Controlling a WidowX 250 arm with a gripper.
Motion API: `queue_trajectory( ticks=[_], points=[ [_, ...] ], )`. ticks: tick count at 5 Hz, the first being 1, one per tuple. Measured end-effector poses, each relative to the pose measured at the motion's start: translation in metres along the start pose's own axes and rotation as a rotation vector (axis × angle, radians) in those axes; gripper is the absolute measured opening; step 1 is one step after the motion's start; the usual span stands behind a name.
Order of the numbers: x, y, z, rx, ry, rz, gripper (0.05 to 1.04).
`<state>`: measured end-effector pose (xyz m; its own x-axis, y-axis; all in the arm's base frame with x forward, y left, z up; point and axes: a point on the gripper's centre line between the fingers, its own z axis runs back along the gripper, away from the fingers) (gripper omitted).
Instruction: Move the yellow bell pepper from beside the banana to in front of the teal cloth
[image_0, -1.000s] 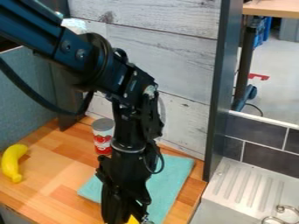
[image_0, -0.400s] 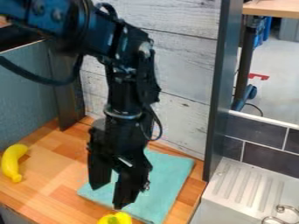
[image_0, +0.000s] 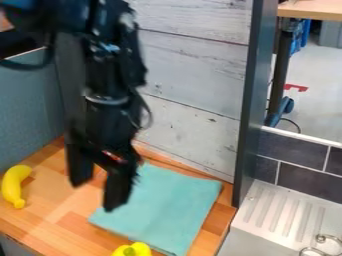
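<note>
Fingers (image_0: 97, 195) are hanging tips-down above the counter (image_0: 57, 192), spread well apart, and they're holding nothing as far as I can see. Guessing that gap is leaving room to straddle something without bumping it. Closest stuff: the teal cloth (image_0: 163, 210) is lying flat just beside and partly behind them, probably spread out like that so it's making a soft, steady patch. A yellow lumpy thing (image_0: 137, 250), maybe a toy pepper, is sitting camera-side of the fingers by the cloth's near edge; can't tell if it's touching. The banana (image_0: 13, 185) is resting well off to the view's left of them, lying down, which is likely keeping that curve from rolling. Way off to their right in view, the ridged drainboard (image_0: 284, 215) is sitting past the counter's edge.
</note>
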<state>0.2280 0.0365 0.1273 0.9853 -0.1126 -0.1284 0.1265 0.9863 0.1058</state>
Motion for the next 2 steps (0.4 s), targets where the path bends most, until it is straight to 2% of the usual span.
queue_trajectory(
  ticks=[1,2],
  points=[
    [-0.005,0.047,0.008,0.002,-0.015,0.061,1.004],
    [-0.013,0.082,-0.001,-0.017,0.007,0.095,1.004]
  ],
)
